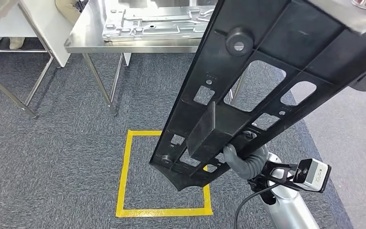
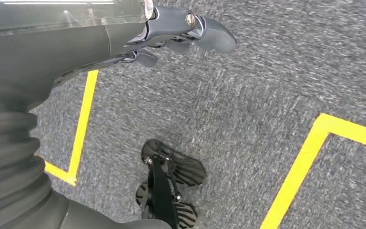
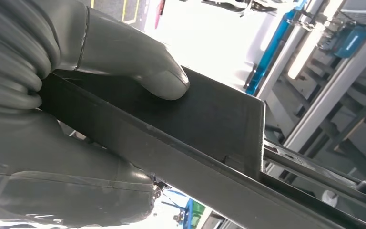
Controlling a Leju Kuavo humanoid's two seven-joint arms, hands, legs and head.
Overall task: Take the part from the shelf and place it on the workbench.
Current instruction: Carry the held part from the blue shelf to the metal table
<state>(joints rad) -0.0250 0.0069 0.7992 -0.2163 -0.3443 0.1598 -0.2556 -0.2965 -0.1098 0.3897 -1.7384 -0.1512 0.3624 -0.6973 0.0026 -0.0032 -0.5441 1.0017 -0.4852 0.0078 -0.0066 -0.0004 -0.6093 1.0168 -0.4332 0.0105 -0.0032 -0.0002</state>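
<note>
Ahead and to the left of the carried load: steel workbench [image 1: 83, 40], brushed top, tube legs, bearing a pressed metal panel [image 1: 155, 21]. Part [image 1: 267, 62]: long black moulded plastic frame, ribbed, with cut-outs, long axis slanting up and away; right hand [image 1: 242, 160] grips its long side edge, thumb [image 3: 143, 67] pressed on a flat rib. Left hand [image 2: 181, 31] hangs over grey carpet, apparently holding nothing, fingers loosely apart.

Workshop: steel workbench [image 1: 83, 40], yellow floor tape [image 1: 124, 167] on grey carpet [image 1: 52, 157]
</note>
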